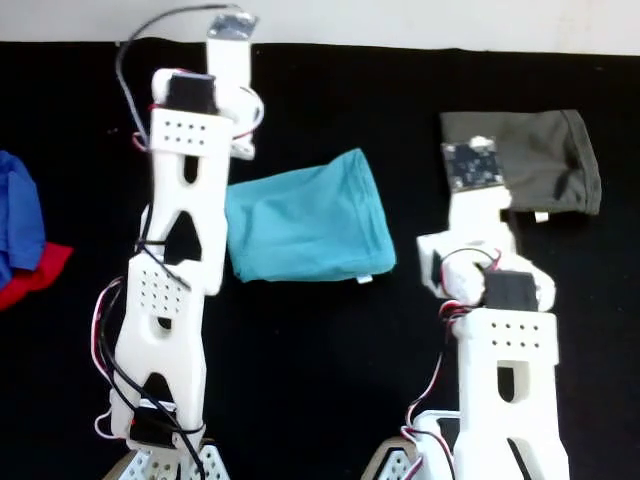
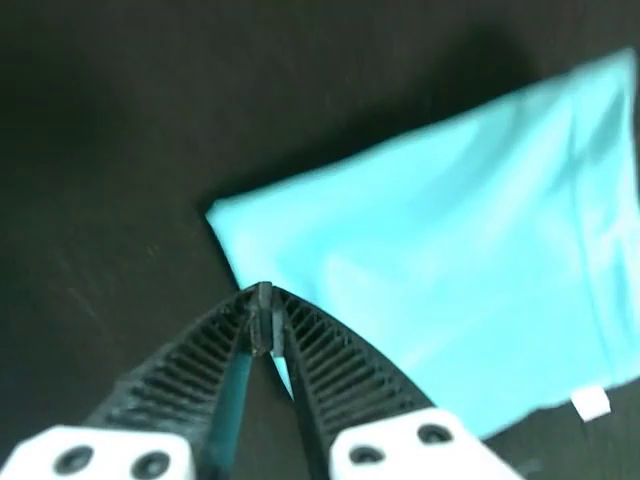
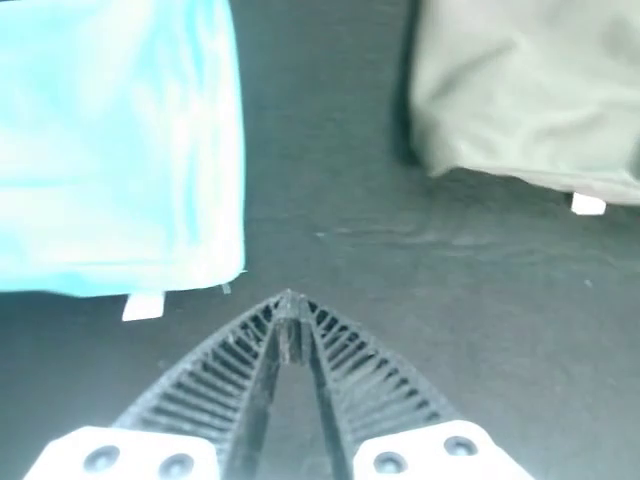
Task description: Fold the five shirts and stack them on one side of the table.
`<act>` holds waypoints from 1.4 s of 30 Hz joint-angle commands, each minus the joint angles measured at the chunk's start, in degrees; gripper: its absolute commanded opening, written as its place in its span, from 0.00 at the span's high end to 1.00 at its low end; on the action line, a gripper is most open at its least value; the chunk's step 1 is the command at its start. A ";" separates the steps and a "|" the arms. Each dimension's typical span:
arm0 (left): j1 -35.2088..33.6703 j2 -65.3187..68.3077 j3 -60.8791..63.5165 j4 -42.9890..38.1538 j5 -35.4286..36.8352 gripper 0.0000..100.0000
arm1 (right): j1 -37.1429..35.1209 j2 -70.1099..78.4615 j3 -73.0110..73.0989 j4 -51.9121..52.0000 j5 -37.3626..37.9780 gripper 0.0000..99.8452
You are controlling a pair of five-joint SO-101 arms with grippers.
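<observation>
A folded teal shirt [image 1: 308, 220] lies flat in the middle of the black table [image 1: 320, 380]. A folded grey shirt [image 1: 545, 160] lies at the far right. A blue shirt [image 1: 18, 215] sits crumpled on a red shirt [image 1: 35, 272] at the left edge. My left gripper [image 2: 262, 318] is shut with nothing in it and hangs over a corner of the teal shirt [image 2: 440, 270]. My right gripper [image 3: 290, 318] is shut and empty over bare table, between the teal shirt [image 3: 120, 150] and the grey shirt [image 3: 530, 90].
The left arm [image 1: 175, 250] stands along the teal shirt's left edge and covers part of it. The right arm [image 1: 500, 320] rises at the near right, its wrist over the grey shirt's near left corner. Bare table lies in front of the teal shirt.
</observation>
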 commanded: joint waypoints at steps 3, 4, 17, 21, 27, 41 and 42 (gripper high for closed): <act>1.19 -0.13 7.60 -6.33 2.81 0.99 | -5.05 0.04 1.01 -6.81 -6.68 0.99; 1.19 0.92 7.60 -7.38 3.52 0.99 | -5.41 0.04 2.68 -9.10 -7.91 0.99; 2.33 7.16 7.60 -9.14 3.96 0.99 | -15.25 5.85 9.36 -21.32 -9.32 0.99; 2.77 8.66 7.60 -8.79 3.96 0.99 | -15.16 20.70 3.12 -22.11 -9.49 0.99; 2.24 10.86 7.60 -9.14 3.69 0.99 | -13.23 34.15 -0.92 -22.11 -9.49 0.99; 0.22 14.11 1.63 -8.88 3.87 0.99 | -7.25 34.86 -1.19 -14.11 -9.14 0.99; -0.04 13.58 -0.57 -7.03 3.96 0.99 | -7.25 34.07 -1.19 -13.58 -9.14 0.99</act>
